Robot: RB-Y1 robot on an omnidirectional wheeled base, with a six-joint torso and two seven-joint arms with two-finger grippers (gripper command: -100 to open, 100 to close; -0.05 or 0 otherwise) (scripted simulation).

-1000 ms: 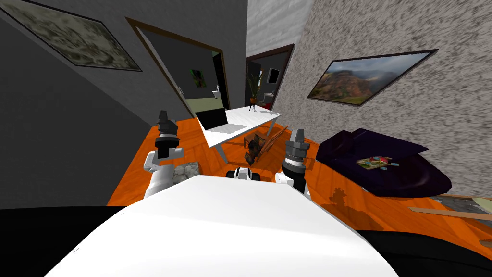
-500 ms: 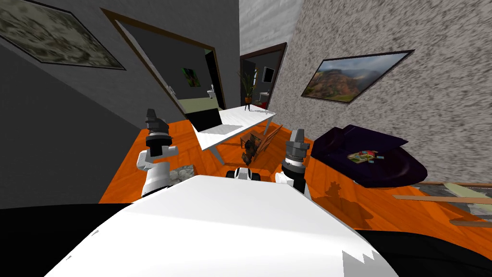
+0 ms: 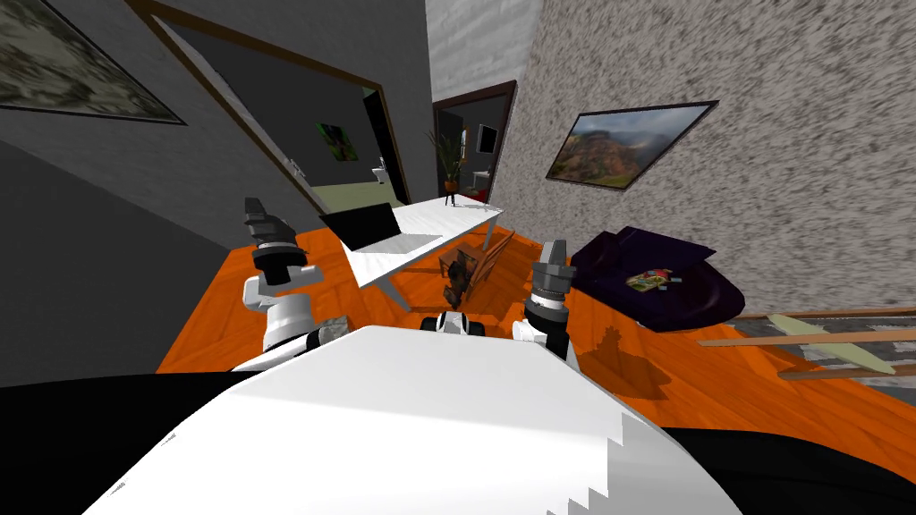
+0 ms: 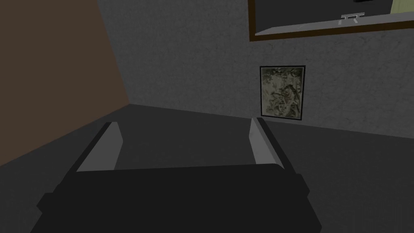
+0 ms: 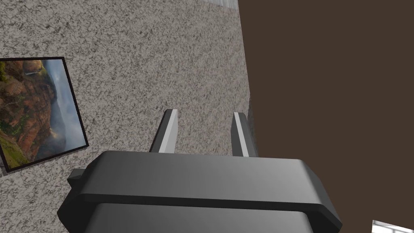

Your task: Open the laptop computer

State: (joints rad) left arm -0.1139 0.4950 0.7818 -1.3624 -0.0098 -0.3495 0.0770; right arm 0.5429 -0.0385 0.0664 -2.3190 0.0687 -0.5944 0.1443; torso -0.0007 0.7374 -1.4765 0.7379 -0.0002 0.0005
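Observation:
The laptop (image 3: 376, 231) sits on the near end of a white table (image 3: 447, 222) ahead of me. Its black screen stands up from a light base. Both arms are raised well short of the table. My left gripper (image 3: 255, 215) is to the left of the laptop; in the left wrist view (image 4: 184, 121) its fingers stand wide apart with nothing between them. My right gripper (image 3: 555, 253) is to the right of the table; in the right wrist view (image 5: 205, 111) its fingers are apart and hold nothing.
A wooden chair-like frame (image 3: 467, 266) stands under the table's right side. A dark purple beanbag (image 3: 689, 291) with a colourful item lies at right, loose planks (image 3: 805, 338) beyond it. A potted plant (image 3: 447, 170) is at the table's far end. Orange floor (image 3: 224, 295) lies between.
The whole head picture has slid left, so I have turned or moved. My left arm has swung further out to the left; the right arm keeps its place.

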